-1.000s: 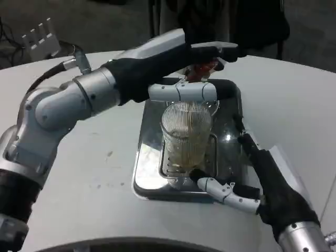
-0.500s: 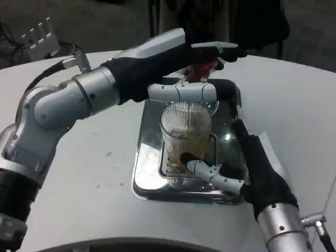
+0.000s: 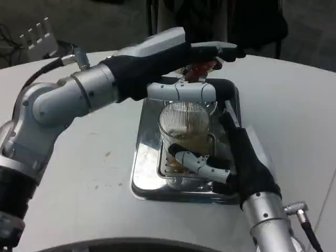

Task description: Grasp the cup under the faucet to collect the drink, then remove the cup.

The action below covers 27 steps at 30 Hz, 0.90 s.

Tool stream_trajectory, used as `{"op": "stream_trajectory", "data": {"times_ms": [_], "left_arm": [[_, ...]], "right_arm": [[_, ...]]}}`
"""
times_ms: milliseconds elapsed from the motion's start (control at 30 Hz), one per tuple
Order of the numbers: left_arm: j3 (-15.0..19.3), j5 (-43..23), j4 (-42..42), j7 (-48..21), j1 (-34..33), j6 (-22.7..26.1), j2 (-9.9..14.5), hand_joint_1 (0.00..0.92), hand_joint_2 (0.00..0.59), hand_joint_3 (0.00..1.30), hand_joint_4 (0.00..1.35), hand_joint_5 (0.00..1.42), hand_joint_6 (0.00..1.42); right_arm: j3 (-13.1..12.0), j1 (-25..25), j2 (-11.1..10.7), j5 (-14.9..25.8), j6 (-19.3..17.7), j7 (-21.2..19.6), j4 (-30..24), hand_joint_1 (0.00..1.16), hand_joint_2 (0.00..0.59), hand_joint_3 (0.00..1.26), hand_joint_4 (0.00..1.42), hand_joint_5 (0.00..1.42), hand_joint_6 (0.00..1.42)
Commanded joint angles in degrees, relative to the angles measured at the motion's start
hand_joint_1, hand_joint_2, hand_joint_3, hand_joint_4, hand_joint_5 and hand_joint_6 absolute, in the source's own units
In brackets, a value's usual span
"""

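Two hands are working around one cup (image 3: 186,131), and the relation you are steering by is this: from your right hand (image 3: 239,168), the cup is lying toward ten o'clock, just beside the fingers. The cup is standing upright, long axis vertical, on the grille of the metal drip tray (image 3: 143,157), directly below the faucet (image 3: 198,69). Your right hand is coming at it from four o'clock, the nearer hand for the grasp, with its fingers (image 3: 197,160) apart and curving across the cup's lower front wall. Whether they are pressing the glass or sitting just off it, you cannot tell from here, so treat the grip as not yet made.

Your left hand (image 3: 184,79) is reaching in from nine o'clock, above the cup. One finger is lying across just over the rim and another is stretching past the faucet toward two o'clock; whether it is pressing a lever is hidden, and it is clamping nothing you can see.

Inside the cup the amber drink is reaching about half the cup's height, so collecting looks well begun. The tray is holding only the cup.

For the next move you are likely closing the right fingers round the lower wall and keeping the cup vertical; a tilt would be spilling the drink into the tray.
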Motion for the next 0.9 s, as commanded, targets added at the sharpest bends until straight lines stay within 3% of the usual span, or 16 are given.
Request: {"op": "stream_trajectory", "data": {"times_ms": [33,200,467,900], "left_arm": [[-0.7,2.2,1.9,-1.4,0.6,1.0,1.6,0.0,0.111,0.17,0.13,0.2,0.28],[-0.5,2.2,2.1,-1.6,0.5,0.7,1.8,0.0,0.113,0.17,0.12,0.19,0.28],[-0.4,2.2,2.9,-1.7,0.0,0.2,2.3,0.0,0.126,0.18,0.13,0.19,0.28],[-0.3,2.4,4.2,-1.9,-0.7,-0.6,2.6,0.0,0.135,0.18,0.13,0.19,0.28]], "right_arm": [[0.5,-2.5,0.8,1.8,-1.9,-0.5,3.7,0.82,0.192,0.0,0.0,0.05,0.13],[0.5,-3.9,0.5,2.7,-3.3,-1.1,7.0,0.82,0.192,0.0,0.0,0.03,0.1],[-0.3,-6.0,2.3,3.8,-5.6,-5.7,12.1,0.8,0.178,0.0,0.0,0.03,0.1],[-0.6,-8.4,2.7,5.9,-8.8,-7.1,17.7,0.78,0.181,0.0,0.0,0.02,0.08]]}}
